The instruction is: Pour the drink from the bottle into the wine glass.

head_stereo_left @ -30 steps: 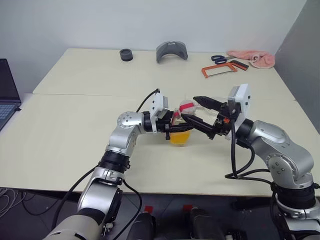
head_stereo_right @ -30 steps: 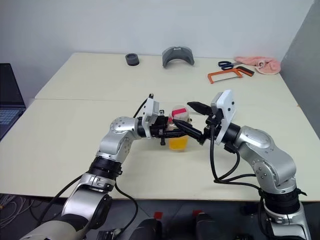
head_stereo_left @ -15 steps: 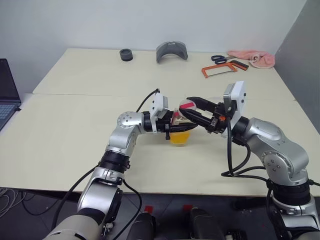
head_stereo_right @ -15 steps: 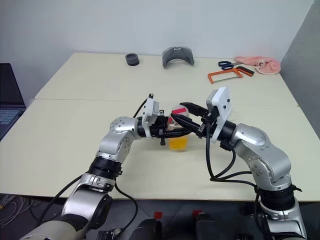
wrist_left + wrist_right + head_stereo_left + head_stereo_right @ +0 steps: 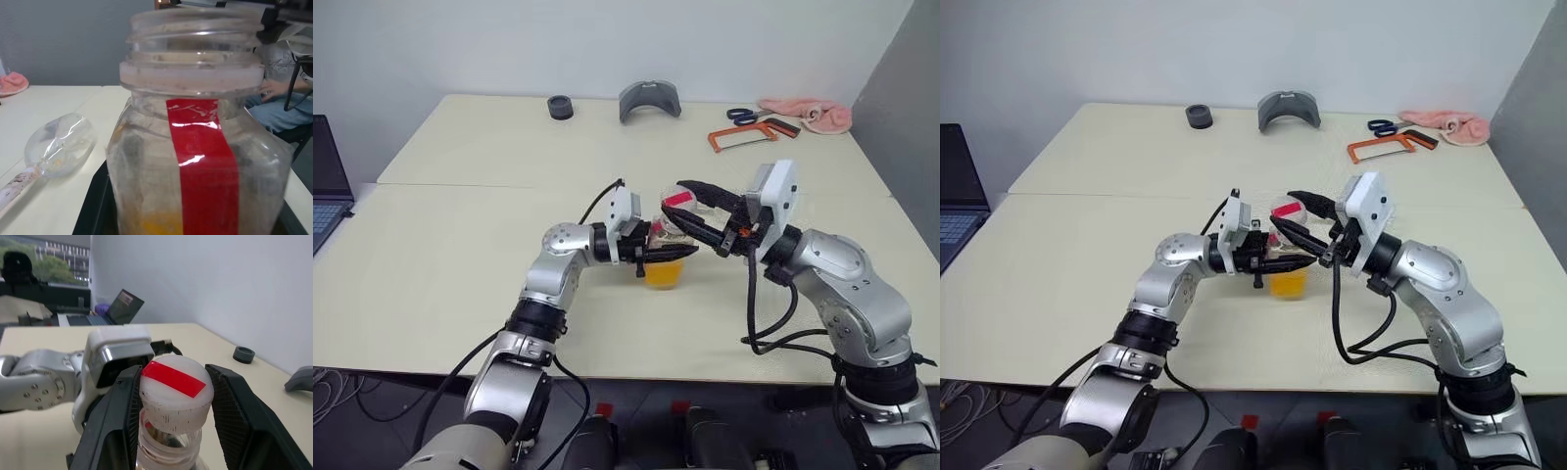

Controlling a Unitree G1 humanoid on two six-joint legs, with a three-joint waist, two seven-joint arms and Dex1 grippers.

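Bottle (image 5: 666,257) sits upright mid-worktop (image 5: 460,245), nearer the front edge, with the left gripper (image 5: 656,255) pinching its body from the side. Orange drink (image 5: 664,273) is low inside. Right gripper (image 5: 173,401) has its jaws clamped on the cap (image 5: 176,389), white with a red strip on top. Wine glass (image 5: 61,144) is lying on its side on the worktop, just past the bottle.

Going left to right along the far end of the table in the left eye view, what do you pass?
Black ring → grey curved piece → scissors → orange hacksaw → pink cloth.
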